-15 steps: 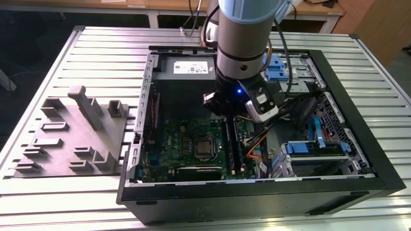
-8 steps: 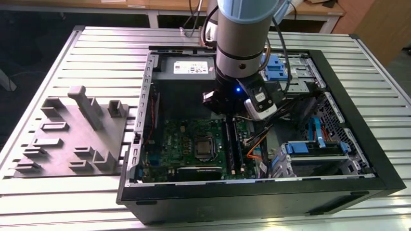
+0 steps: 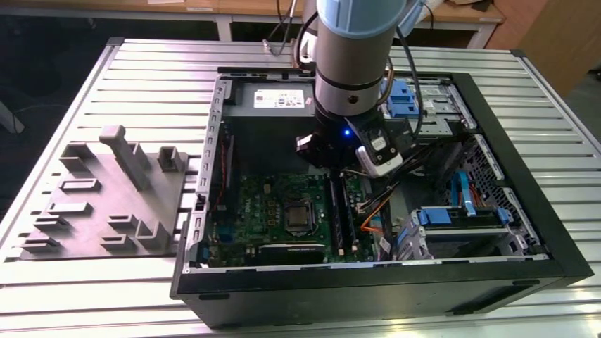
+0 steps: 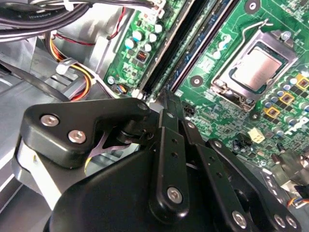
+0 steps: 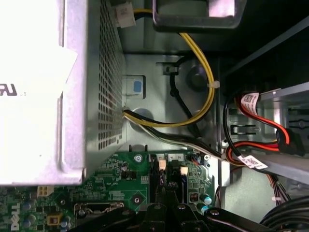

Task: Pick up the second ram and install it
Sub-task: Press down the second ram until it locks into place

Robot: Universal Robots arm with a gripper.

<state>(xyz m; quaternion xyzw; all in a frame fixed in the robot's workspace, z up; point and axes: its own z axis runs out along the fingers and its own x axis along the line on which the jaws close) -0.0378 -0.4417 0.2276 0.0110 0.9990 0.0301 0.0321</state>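
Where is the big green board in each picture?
Exterior view: the green board lies flat inside the black computer case, under the arm.
Second wrist view: the green board carries the silver chip socket.
First wrist view: the green board sits beside the silver power box.
Shared landmark: the long black slots on the board.

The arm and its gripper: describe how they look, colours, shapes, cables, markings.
The thick cylindrical silver-grey robot arm has a pale blue cap at the top and a small blue light near the wrist. Black cables run alongside it. In the second wrist view, the black metal gripper is built from flat linkage bars joined by round silver screws and pivots.
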